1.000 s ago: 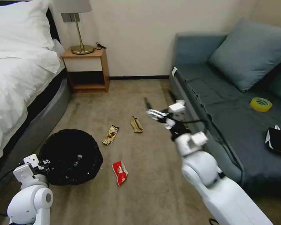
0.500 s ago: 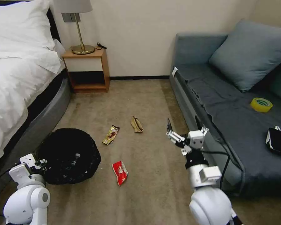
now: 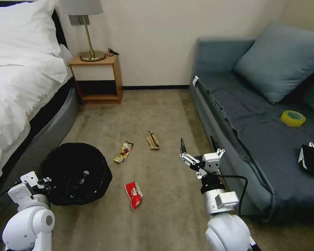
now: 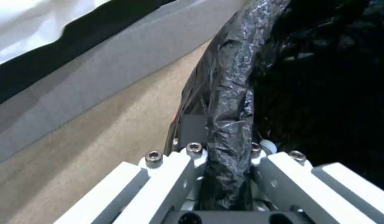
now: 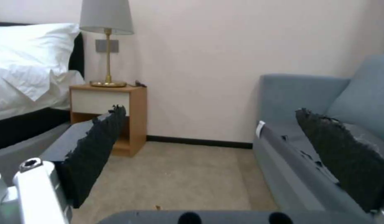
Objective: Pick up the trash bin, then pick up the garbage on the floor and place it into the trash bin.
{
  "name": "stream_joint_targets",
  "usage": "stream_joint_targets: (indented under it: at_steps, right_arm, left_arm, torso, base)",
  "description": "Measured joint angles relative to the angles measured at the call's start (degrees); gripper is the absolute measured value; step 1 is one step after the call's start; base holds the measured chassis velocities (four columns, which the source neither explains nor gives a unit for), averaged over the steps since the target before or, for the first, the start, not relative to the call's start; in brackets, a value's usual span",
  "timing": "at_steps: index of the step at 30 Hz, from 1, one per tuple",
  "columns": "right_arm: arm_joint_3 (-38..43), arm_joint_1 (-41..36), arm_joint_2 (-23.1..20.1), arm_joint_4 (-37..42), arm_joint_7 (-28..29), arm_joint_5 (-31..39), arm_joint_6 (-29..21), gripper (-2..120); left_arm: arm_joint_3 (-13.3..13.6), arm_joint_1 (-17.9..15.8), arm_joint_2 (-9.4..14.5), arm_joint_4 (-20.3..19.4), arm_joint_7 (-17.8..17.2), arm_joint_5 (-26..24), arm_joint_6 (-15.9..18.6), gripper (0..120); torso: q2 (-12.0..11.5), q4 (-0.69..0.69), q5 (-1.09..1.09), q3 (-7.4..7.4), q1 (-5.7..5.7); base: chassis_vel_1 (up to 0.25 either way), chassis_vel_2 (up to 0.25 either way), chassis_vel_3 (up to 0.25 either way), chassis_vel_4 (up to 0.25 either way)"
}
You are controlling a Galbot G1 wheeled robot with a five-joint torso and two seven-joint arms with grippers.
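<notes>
- The trash bin (image 3: 75,174), lined with a crinkled black bag, is held up off the carpet (image 3: 164,209) beside the bed's grey base (image 3: 42,139), over the near-left of the floor.
- The left gripper (image 3: 47,182) is clamped on the bin's near rim; the left wrist view shows its fingers (image 4: 175,174) pinching the bagged rim (image 4: 227,124) from both sides.
- A clear bottle (image 3: 83,177) lies inside the bin.
- Three litter pieces lie on open carpet: a red snack packet (image 3: 134,194) just right of the bin, a brown-gold candy wrapper (image 3: 123,152) beyond it, and a crumpled tan scrap (image 3: 152,139) farther toward the wall.
- The right gripper (image 3: 198,153) hangs above the carpet close to the sofa's front edge (image 3: 226,153), jaws spread wide and empty, well apart from every piece.
- The right wrist view looks between the two black pads (image 5: 96,149) toward the nightstand (image 5: 109,115) and lamp (image 5: 107,40) at the wall.
- A yellow tape roll (image 3: 292,118) and a black handheld device (image 3: 311,158) rest on the sofa seat.
</notes>
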Motion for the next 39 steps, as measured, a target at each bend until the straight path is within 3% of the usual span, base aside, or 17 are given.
stream_joint_targets:
  at_steps: [12, 21, 23, 29, 33, 35, 37, 39]
  right_arm:
    - [-0.9, 1.8, -0.4, -1.0, -0.2, 1.6, -0.2, 100]
    - [-5.4, 13.3, -3.8, -5.1, -0.9, 15.1, -6.5, 100]
    - [-14.1, 23.4, -7.6, -11.2, 2.8, 27.2, -13.1, 100]
    - [-23.4, 32.1, -8.5, -17.2, 6.2, 35.9, -18.2, 100]
    - [-38.3, 45.3, -7.4, -26.6, 9.2, 50.2, -24.4, 100]
    - [-39.8, 46.2, -7.2, -27.5, 9.4, 51.7, -25.2, 100]
    - [-47.8, 50.4, -6.1, -33.2, 9.6, 57.7, -29.3, 100]
    - [-50.6, 51.4, -5.8, -35.1, 9.2, 58.4, -29.6, 100]
  left_arm:
    - [0.0, 0.2, -0.2, -0.1, 0.0, 0.0, -0.1, 3]
    - [-0.2, 0.4, -0.1, -0.3, -0.1, 0.1, -0.1, 3]
    - [-0.4, 0.9, 0.0, -1.1, -0.1, 0.0, -0.1, 3]
    - [-0.8, 1.3, -0.1, -1.8, -0.1, -0.3, 0.0, 3]
    - [-2.3, 2.1, 0.1, -2.8, -0.2, -1.0, 0.1, 3]
    - [-2.6, 2.3, 0.1, -3.0, -0.2, -1.1, 0.1, 3]
    - [-4.0, 3.0, 0.2, -4.3, -0.2, -1.9, 0.2, 3]
    - [-4.7, 3.3, 0.2, -4.7, -0.2, -2.2, 0.3, 3]
  torso:
    - [0.0, -0.01, 0.00, 0.01, 0.01]
    - [0.0, -0.02, 0.01, 0.00, 0.00]
    - [0.0, 0.01, -0.01, 0.00, 0.00]
    - [0.0, -0.01, 0.00, 0.01, 0.00]
    - [0.0, 0.02, -0.03, 0.00, 0.00]
    - [0.0, 0.02, -0.02, 0.01, 0.00]
    - [0.0, 0.00, 0.00, 0.01, 0.00]
    - [0.0, -0.01, 0.00, 0.01, 0.00]
  base:
    - [-0.139, 0.141, 0.136, -0.147]
    - [-0.011, 0.003, 0.006, -0.012]
    - [0.000, 0.000, 0.000, 0.000]
    - [0.000, 0.000, 0.000, 0.000]
    - [0.000, 0.000, 0.000, 0.000]
    - [0.000, 0.000, 0.000, 0.000]
    - [0.000, 0.000, 0.000, 0.000]
    - [0.000, 0.000, 0.000, 0.000]
